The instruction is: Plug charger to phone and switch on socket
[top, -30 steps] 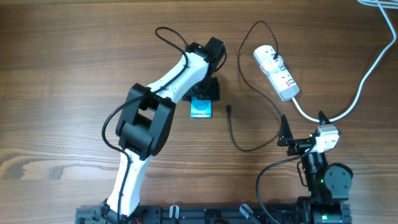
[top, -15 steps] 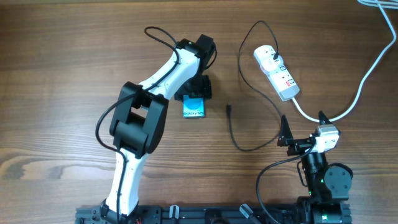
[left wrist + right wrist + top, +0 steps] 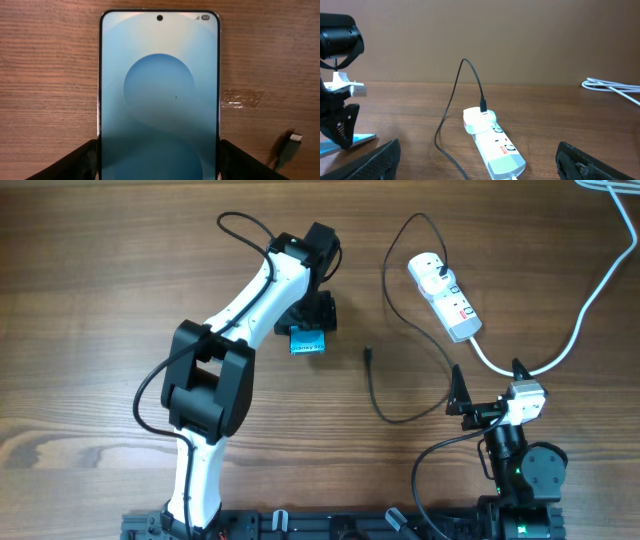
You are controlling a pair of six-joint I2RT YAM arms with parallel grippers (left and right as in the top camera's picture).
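Over wood-grain table [image 3: 100,300], left tool [image 3: 308,330] clamps slim rect. glossy phone [image 3: 159,90].

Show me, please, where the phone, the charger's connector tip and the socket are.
phone [image 3: 159,95]: left wrist view, middle of its screen.
charger [image 3: 292,141]: left wrist view, its connector tip.
socket [image 3: 446,298]: overhead view, middle of its white body.

surface: wooden table [image 3: 100,280] | lying on it: socket [image 3: 445,298] upper right; charger [image 3: 368,357] cable looping mid-right; white cord [image 3: 484,357] trailing right
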